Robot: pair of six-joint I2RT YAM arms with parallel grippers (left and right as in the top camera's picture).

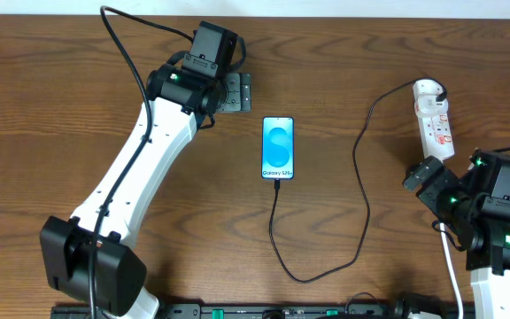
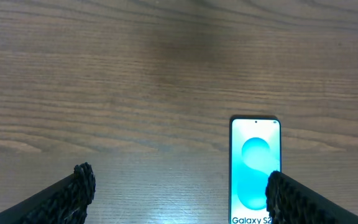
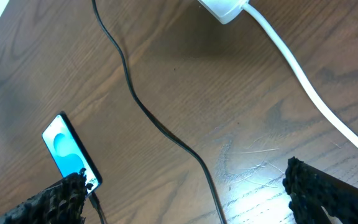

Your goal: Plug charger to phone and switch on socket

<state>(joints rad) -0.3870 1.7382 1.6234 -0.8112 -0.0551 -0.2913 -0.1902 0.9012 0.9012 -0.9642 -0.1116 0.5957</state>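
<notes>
The phone [image 1: 278,148] lies flat mid-table with its light-blue "Galaxy S25" screen up. The black charger cable [image 1: 364,186] runs from the phone's bottom edge [image 1: 276,183], loops toward the front of the table and rises to the white socket strip [image 1: 436,120] at the right. My left gripper [image 1: 235,93] is open and empty, up and left of the phone. In the left wrist view [image 2: 182,190] the phone [image 2: 255,168] lies by the right finger. My right gripper [image 1: 425,177] is open and empty just below the socket. The right wrist view [image 3: 185,186] shows the phone [image 3: 67,149], the cable [image 3: 160,127] and the socket's end [image 3: 222,7].
The socket's thick white cord [image 3: 303,74] runs from the strip's near end toward my right arm [image 1: 494,230]. My left arm [image 1: 140,177] slants across the left half of the wooden table [image 1: 51,133]. A dark rail lines the table's front edge [image 1: 282,312].
</notes>
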